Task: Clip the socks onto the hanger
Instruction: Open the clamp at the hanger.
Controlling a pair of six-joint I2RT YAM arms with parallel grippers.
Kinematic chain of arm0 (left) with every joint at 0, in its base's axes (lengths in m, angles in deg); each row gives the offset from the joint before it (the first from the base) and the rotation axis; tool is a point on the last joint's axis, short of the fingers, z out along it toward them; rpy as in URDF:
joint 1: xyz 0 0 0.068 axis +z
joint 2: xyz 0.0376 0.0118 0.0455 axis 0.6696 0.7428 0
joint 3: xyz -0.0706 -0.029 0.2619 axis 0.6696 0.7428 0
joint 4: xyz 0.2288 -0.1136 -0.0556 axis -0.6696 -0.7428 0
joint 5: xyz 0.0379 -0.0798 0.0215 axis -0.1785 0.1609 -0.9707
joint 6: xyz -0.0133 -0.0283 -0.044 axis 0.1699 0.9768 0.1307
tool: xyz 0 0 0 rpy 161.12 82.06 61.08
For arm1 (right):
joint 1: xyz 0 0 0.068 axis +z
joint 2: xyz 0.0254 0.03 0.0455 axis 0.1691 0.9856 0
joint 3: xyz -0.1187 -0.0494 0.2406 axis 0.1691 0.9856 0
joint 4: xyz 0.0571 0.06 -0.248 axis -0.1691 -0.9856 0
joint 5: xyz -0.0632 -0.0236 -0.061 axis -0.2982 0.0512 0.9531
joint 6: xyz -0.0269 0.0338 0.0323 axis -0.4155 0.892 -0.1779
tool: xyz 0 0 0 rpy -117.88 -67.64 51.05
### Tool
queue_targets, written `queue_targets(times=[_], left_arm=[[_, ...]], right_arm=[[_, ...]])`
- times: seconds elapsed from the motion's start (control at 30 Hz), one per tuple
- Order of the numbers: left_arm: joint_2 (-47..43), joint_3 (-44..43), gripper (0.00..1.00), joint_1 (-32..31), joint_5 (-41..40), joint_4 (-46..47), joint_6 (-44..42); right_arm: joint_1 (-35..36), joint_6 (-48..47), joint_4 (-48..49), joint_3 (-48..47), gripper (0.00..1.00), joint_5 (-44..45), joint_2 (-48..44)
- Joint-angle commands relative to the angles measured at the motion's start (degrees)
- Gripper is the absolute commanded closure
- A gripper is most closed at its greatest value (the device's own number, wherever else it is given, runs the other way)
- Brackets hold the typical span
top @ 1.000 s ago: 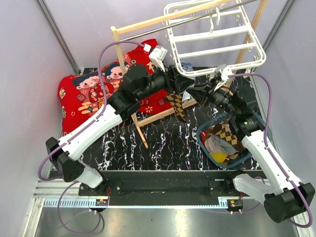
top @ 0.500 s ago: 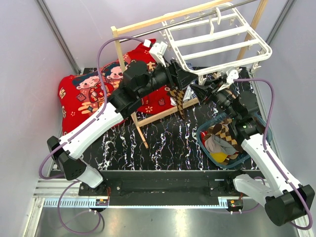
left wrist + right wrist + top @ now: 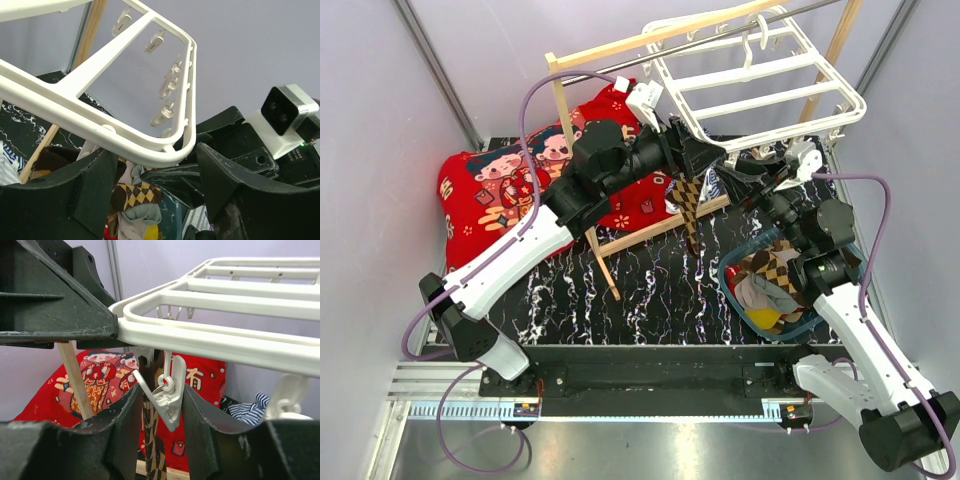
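The clip [image 3: 169, 390] hides the top of the checkered sock [image 3: 152, 450].
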Motion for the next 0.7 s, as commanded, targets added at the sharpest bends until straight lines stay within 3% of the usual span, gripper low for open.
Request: queue_targets(times=[0.0, 0.2, 0.67], left_arm=[[0.4, -4.2, 0.33, -0.7, -0.9, 2.3, 0.1], [0.9, -5.6, 0.33, -1.1, -1.0, 0.9, 0.0], [0.7, -6.1, 0.34, -1.3, -1.2, 0.4, -0.3]], right_arm=[[0.4, -0.8, 4.5, 0.7, 0.56, 3.0, -1.4], [0.4, -1.4, 4.9, 1.3, 0.58, 3.4, -1.5], [0.3, 0.3, 3.9, 2.1, 0.73, 2.9, -3.0]])
